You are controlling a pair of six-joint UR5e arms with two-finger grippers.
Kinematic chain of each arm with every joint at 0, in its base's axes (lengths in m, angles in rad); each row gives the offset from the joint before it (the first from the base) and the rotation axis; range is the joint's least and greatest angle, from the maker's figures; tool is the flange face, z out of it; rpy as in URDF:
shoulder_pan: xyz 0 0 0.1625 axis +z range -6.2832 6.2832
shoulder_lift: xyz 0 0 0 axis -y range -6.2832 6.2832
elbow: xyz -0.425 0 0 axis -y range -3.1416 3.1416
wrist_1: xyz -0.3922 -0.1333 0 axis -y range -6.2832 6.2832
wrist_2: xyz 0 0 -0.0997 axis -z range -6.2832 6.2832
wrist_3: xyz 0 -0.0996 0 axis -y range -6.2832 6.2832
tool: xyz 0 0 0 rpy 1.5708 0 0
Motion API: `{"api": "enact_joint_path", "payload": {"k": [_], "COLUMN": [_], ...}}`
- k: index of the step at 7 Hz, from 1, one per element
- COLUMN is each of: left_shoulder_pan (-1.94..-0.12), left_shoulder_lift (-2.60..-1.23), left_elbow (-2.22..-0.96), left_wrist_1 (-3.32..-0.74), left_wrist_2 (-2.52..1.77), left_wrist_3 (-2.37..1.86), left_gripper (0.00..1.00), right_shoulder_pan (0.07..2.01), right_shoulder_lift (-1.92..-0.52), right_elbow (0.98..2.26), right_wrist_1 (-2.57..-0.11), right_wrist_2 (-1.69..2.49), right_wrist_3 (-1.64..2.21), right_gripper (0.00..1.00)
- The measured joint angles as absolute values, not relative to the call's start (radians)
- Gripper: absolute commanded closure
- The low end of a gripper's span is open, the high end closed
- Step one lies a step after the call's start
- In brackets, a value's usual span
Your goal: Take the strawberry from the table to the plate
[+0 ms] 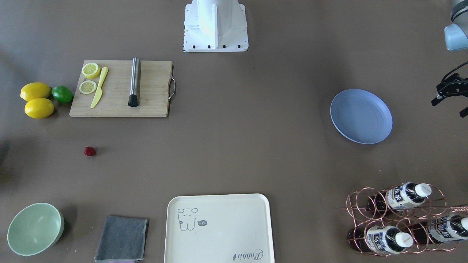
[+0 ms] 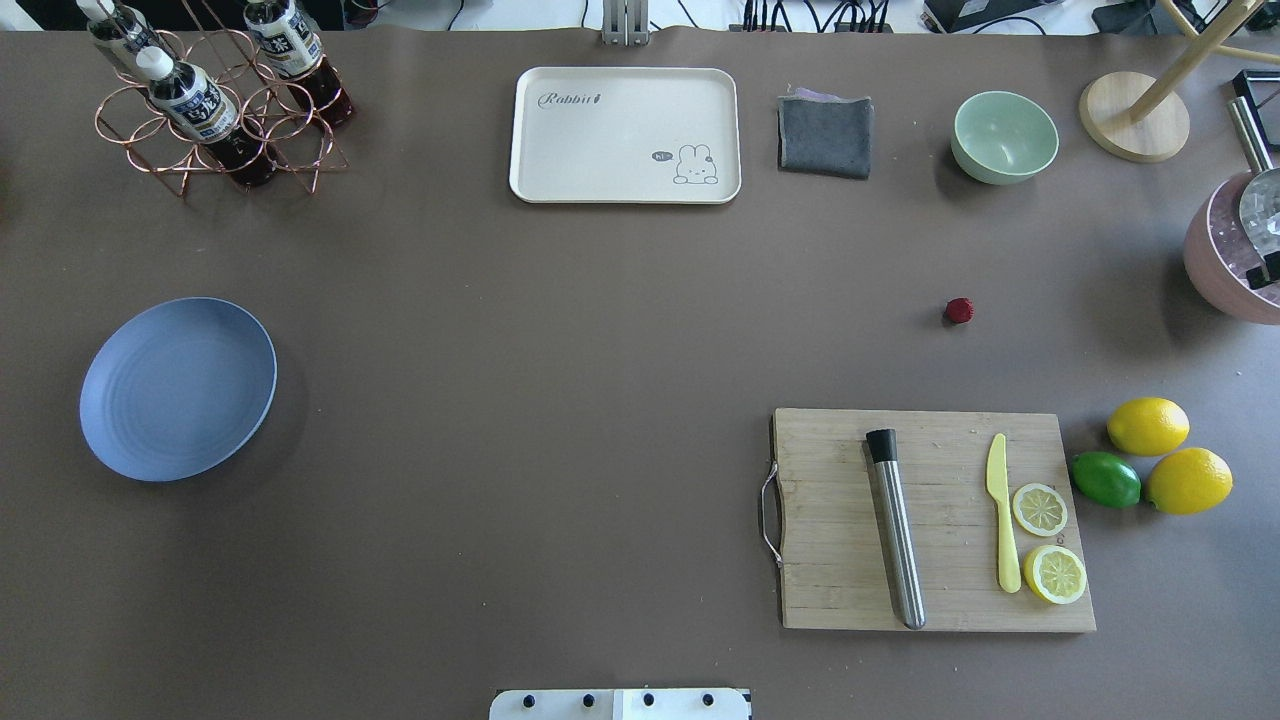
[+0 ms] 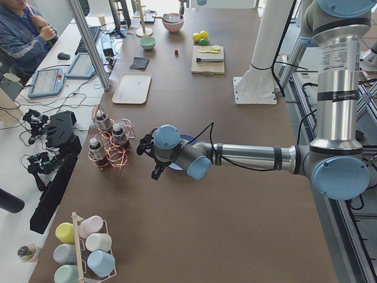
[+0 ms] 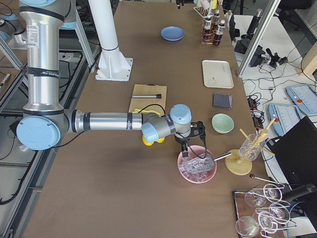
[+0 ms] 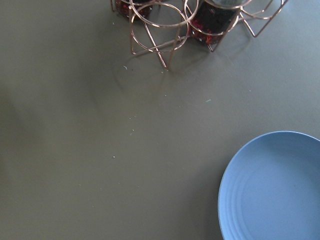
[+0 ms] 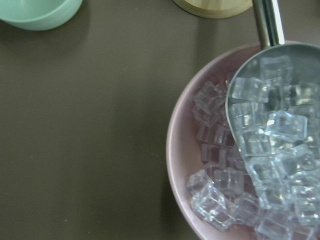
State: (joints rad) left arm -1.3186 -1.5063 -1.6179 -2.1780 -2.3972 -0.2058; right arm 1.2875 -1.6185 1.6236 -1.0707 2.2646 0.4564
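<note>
The strawberry [image 1: 89, 151] [image 2: 959, 311], tiny and dark red, lies alone on the grey-brown table [image 1: 256, 146], on the side of the cutting board away from the robot. The blue plate [image 1: 361, 116] [image 2: 178, 388] [image 5: 275, 190] sits empty on the robot's left side. My left gripper [image 1: 449, 107] [image 3: 148, 162] hovers just outside the plate, near the bottle rack, with its fingers spread open and empty. My right gripper [image 4: 190, 139] shows only in the right side view, above a pink bowl of ice; it is open.
A wooden cutting board [image 2: 935, 520] carries lemon slices, a yellow knife and a steel muddler. Two lemons and a lime [image 2: 1106, 479] lie beside it. A green bowl [image 2: 1004, 137], grey cloth [image 2: 825, 135], cream tray [image 2: 625, 135], bottle rack [image 2: 215, 110] and the ice bowl [image 6: 182, 150] line the far and right edges.
</note>
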Motion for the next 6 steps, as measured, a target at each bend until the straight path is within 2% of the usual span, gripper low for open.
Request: {"api": "enact_joint_path", "payload": {"k": [2, 3, 4, 5, 6], "left_shoulder_pan": [-1.206, -1.117, -1.045, -1.006, -0.993], "left_shoulder_lift": [-1.506, -1.509, -1.514, -1.518, -1.519], "left_elbow": [-1.524, -1.458, -1.415, -1.397, -1.39], "left_wrist_1": [-2.346, -2.505, -2.616, -2.666, -2.683], "left_wrist_2": [-2.336, -2.291, -2.255, -2.239, -2.237], "left_wrist_3": [-0.359, -0.502, -0.617, -0.684, -0.708], "left_gripper": [0.03, 0.12, 0.26, 0.87, 1.0], "right_shoulder_pan": [1.191, 1.174, 1.168, 1.165, 1.165], "right_shoulder_lift": [-1.605, -1.601, -1.599, -1.599, -1.598], "right_elbow": [1.633, 1.641, 1.648, 1.653, 1.656], "right_wrist_1": [-1.001, -0.994, -0.992, -0.991, -0.991], "right_wrist_2": [2.211, 2.203, 2.201, 2.2, 2.2], "right_wrist_3": [0.621, 0.647, 0.656, 0.658, 0.659], "right_gripper": [0.0, 0.0, 0.0, 0.0, 0.0]}}
